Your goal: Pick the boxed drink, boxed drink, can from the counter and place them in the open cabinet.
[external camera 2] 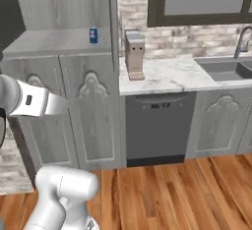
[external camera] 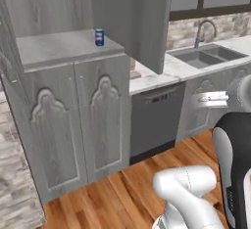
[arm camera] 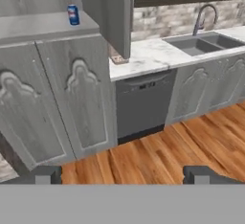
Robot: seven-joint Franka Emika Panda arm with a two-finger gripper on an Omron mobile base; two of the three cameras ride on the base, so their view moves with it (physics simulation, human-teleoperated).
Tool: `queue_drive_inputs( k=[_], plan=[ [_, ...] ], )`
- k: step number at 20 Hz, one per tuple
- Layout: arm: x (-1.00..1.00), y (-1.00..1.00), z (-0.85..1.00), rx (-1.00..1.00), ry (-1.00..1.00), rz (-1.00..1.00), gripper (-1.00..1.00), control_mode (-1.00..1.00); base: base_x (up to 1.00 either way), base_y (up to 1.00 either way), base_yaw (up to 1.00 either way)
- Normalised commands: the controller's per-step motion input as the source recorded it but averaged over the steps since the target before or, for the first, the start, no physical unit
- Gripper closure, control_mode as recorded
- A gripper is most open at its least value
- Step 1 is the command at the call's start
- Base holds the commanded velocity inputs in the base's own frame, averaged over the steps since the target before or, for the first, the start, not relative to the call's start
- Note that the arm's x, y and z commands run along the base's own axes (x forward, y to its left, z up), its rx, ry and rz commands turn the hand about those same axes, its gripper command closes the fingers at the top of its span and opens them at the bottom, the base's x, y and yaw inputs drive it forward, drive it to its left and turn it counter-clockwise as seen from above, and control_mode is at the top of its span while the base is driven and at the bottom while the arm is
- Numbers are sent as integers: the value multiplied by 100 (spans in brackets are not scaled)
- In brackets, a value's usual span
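Can (external camera: pixel 99 37) stands upright on the shelf of the open cabinet (external camera: pixel 59 49), near the right end of the shelf and a little back from its front edge. It is blue with a red and white band. Below the shelf are two doors (external camera: pixel 78 120) with curvy shapes on them, and both are closed. To the right of the cabinet is a white counter with a sink (external camera: pixel 206 57) and a tap (external camera: pixel 203 30), a dark dishwasher (external camera: pixel 154 120) under it, and a small brown box-like thing (external camera 2: pixel 135 56) by the cabinet wall. The floor (arm camera: pixel 158 153) is orange wood. The gripper (arm camera: pixel 122 175) is wide open and holds nothing; its two dark tips sit far apart at the bottom of the hand view, looking toward the cabinet and the floor from some way off. So the can looks done, and I think two boxed drinks are left to fetch from the marble counter. Here is what could go wrong. The arm is some way back from the cabinet, but if the base turns or drives off fast, the arm could bump the doors or the shelf edge. A bump on the shelf could knock the can over, and it could roll off. Later, when a carton comes in, it could push the can if it is put down too close. Putting it on the bare left part of the shelf would be safer.
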Motion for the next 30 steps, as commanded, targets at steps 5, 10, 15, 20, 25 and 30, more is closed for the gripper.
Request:
queue_drive_inputs(
  k=[5, 10, 15, 20, 25, 30],
  plan=[
    [0, 0, 0, 0, 0, 0, -100, 100, -5, 1, -52],
    [0, 0, 0, 0, 0, 0, -100, 100, -18, 0, -53],
    [0, 0, 0, 0, 0, 0, -100, 100, -11, -4, -51],
    [0, 0, 0, 0, 0, 0, -100, 100, -17, -15, -45],
    [0, 0, 0, 0, 0, 0, -100, 100, -9, -18, -40],
    [0, 0, 0, 0, 0, 0, -100, 100, 0, -15, -37]
  ],
)
